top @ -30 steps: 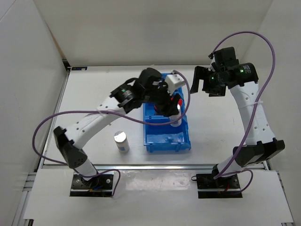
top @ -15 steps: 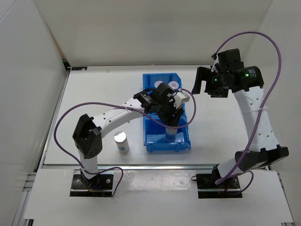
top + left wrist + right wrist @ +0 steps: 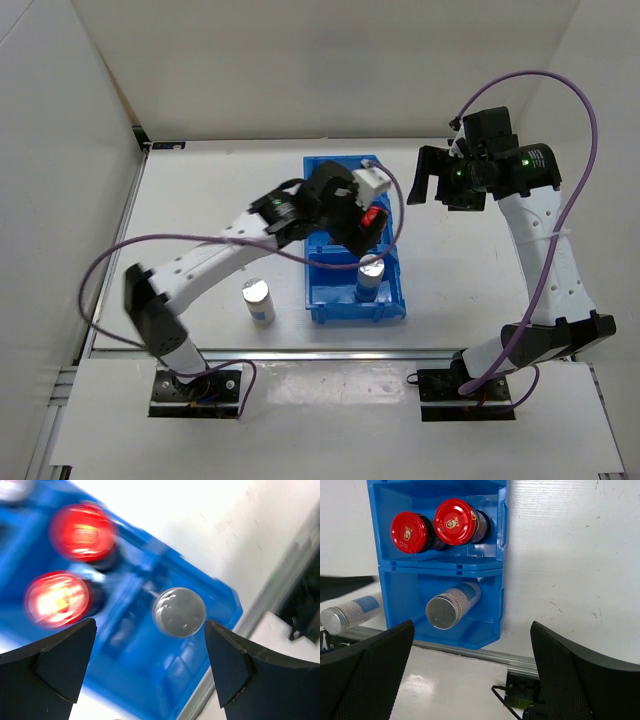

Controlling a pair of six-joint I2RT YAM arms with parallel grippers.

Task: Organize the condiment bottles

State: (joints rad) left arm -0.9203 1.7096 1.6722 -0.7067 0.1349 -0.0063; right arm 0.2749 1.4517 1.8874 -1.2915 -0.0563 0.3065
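Note:
In the top view my left gripper [image 3: 352, 230] hovers open over the middle of the blue bin [image 3: 316, 296]. A silver-topped jar [image 3: 371, 271] stands upright in the bin's near compartment, free of the fingers. The left wrist view shows that jar's shiny top [image 3: 179, 611] below my left gripper [image 3: 150, 647], with two red caps [image 3: 82, 530] [image 3: 57, 598] in the middle compartment. Another silver-topped jar [image 3: 256, 298] stands on the table left of the bin. My right gripper [image 3: 432, 182] is open, empty, beside the bin's far right corner.
In the right wrist view the bin [image 3: 492, 607] holds both red-capped jars [image 3: 456, 521] and the silver-topped jar [image 3: 445, 611]; the loose jar [image 3: 344, 615] is left of it. A metal rail [image 3: 470, 652] runs along the table's near edge. White walls enclose the table.
My left gripper carried the silver-topped jar down into the near compartment, let it go, opened and pulled up and back. The right arm has hardly moved.

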